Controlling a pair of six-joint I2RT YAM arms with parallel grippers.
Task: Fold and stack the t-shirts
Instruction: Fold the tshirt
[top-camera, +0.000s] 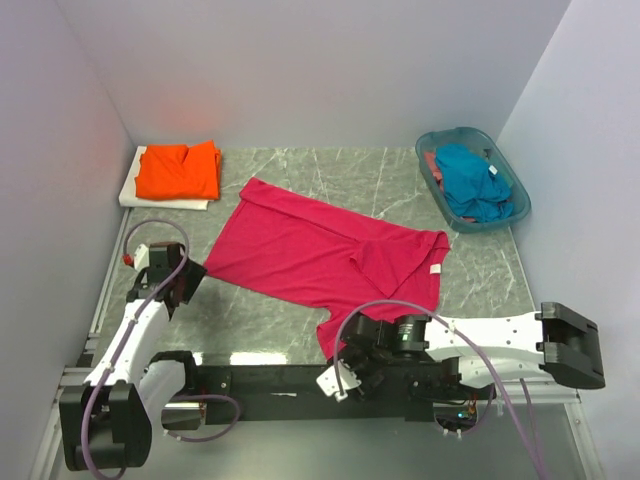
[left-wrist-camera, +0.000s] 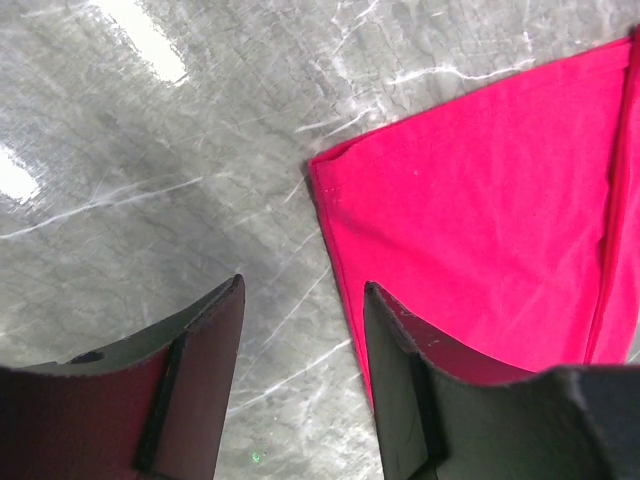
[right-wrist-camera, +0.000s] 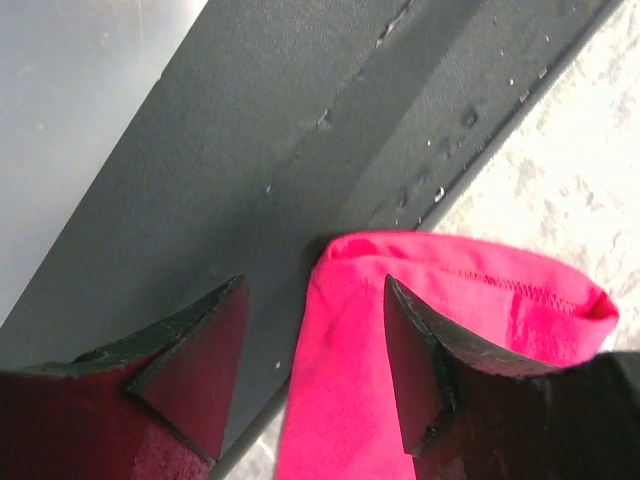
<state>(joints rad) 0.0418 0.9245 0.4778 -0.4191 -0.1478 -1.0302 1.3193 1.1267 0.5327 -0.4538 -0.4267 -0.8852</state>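
The magenta-red t-shirt (top-camera: 320, 255) lies spread flat across the middle of the table, with its white neck label at the right. My left gripper (top-camera: 188, 280) is open at the shirt's near-left corner. In the left wrist view, that gripper (left-wrist-camera: 300, 330) stands over bare table and the shirt's (left-wrist-camera: 480, 200) edge runs just inside the right finger. My right gripper (top-camera: 346, 356) is open at the near sleeve. In the right wrist view, the sleeve (right-wrist-camera: 345, 400) lies between that gripper's (right-wrist-camera: 315, 330) open jaws, draped over the table's front edge. The orange t-shirt (top-camera: 180, 170) lies folded at the back left. The teal-blue t-shirt (top-camera: 472, 180) sits crumpled in the basket.
The teal plastic basket (top-camera: 440, 140) stands at the back right. A white board (top-camera: 130, 192) lies under the orange shirt in the back-left corner. A black rail (right-wrist-camera: 300, 130) runs along the table's front edge under the right gripper. Walls close in the left, back and right sides.
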